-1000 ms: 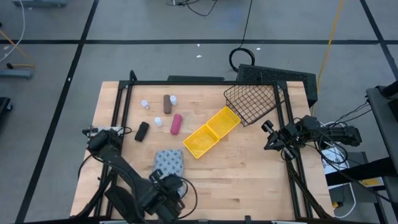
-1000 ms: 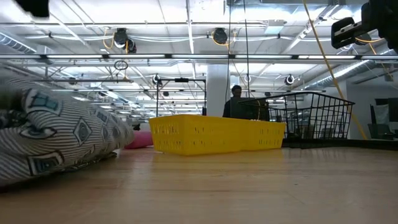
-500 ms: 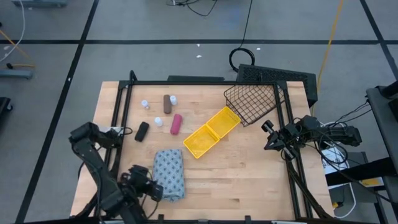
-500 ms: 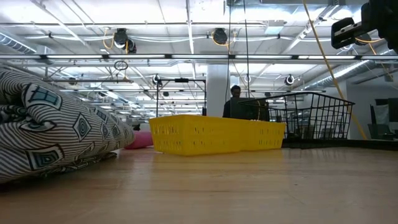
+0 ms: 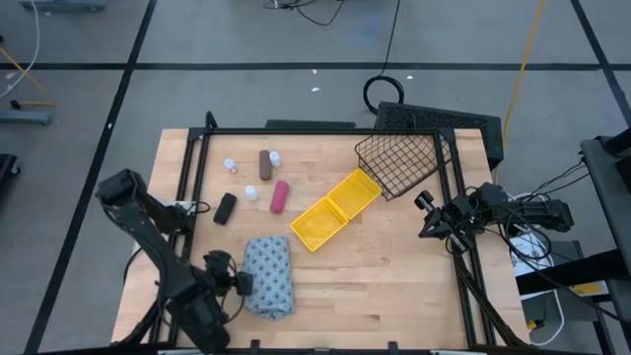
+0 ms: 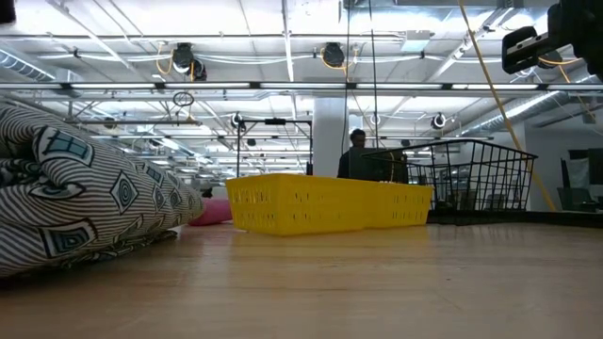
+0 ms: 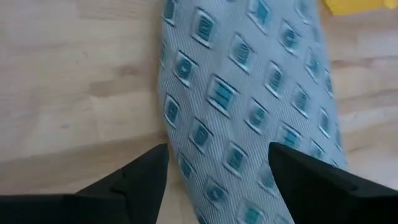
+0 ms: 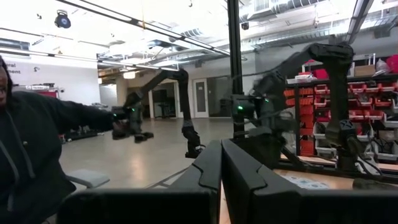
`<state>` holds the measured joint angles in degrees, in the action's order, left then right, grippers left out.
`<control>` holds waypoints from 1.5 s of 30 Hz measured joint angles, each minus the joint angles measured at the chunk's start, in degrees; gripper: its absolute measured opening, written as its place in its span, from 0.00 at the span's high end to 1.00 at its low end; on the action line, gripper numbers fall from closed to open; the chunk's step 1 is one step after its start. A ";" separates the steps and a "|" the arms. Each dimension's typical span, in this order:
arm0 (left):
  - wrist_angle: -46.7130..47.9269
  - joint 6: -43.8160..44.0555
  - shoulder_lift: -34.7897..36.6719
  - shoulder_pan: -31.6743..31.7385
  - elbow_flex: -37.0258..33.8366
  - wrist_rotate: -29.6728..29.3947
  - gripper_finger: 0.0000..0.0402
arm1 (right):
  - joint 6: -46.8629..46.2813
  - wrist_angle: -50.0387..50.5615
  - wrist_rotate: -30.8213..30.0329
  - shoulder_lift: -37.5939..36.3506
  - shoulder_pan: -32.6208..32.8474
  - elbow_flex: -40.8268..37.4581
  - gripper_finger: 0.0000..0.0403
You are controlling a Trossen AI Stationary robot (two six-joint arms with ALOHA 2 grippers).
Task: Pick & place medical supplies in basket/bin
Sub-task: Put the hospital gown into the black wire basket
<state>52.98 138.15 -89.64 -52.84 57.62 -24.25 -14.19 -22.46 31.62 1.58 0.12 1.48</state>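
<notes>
The grey-blue patterned cloth bundle [image 5: 268, 278] lies flat on the wood near the table's near edge and fills the left of the low view [image 6: 75, 188]. My left gripper [image 5: 242, 283] is at its left side, open. In the left wrist view its fingers [image 7: 217, 149] straddle the bundle's edge [image 7: 239, 118]. Three tiny white bottles [image 5: 230, 165], the brown cylinder [image 5: 264, 165] and the pink cylinder [image 5: 280, 196] lie far left. The yellow bin [image 5: 335, 210] sits mid-table and the wire basket [image 5: 402, 163] beyond it. My right gripper [image 5: 426, 215] waits, shut, at the right edge [image 8: 221, 180]. My left gripper stands open with one finger [image 7: 140, 183] over bare wood and the other [image 7: 305, 180] over the cloth of the bundle's near-left part. Whether either finger touches the cloth, I cannot tell.
A flat black box [image 5: 225, 208] lies left of the pink cylinder. A black frame rail [image 5: 325, 129] runs round the table. Bare wood spreads right of the bundle, in front of the bin [image 6: 325, 202]. A person in dark clothing shows in the right wrist view [image 8: 31, 162].
My left arm has swung from the bundle's near end toward the table's left edge, and its gripper now stands beside the bundle's left side. The bundle, blurred in the low view a second ago, has come to rest and shows at full length.
</notes>
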 joint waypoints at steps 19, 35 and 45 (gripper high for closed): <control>-47.96 -8.24 1.20 2.97 -27.33 -16.85 0.28 | 0.32 0.50 -0.02 0.00 -0.02 0.02 1.00; -71.98 -35.62 1.18 14.12 -29.57 -11.59 0.38 | 0.35 0.52 -0.02 -0.01 -0.01 0.00 1.00; -73.67 -39.35 1.18 17.43 -29.57 -7.58 0.38 | 0.35 0.52 -0.04 -0.02 0.00 0.00 1.00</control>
<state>-20.69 98.80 -88.47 -35.41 28.05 -31.83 -13.85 -21.93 31.57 1.57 0.12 1.48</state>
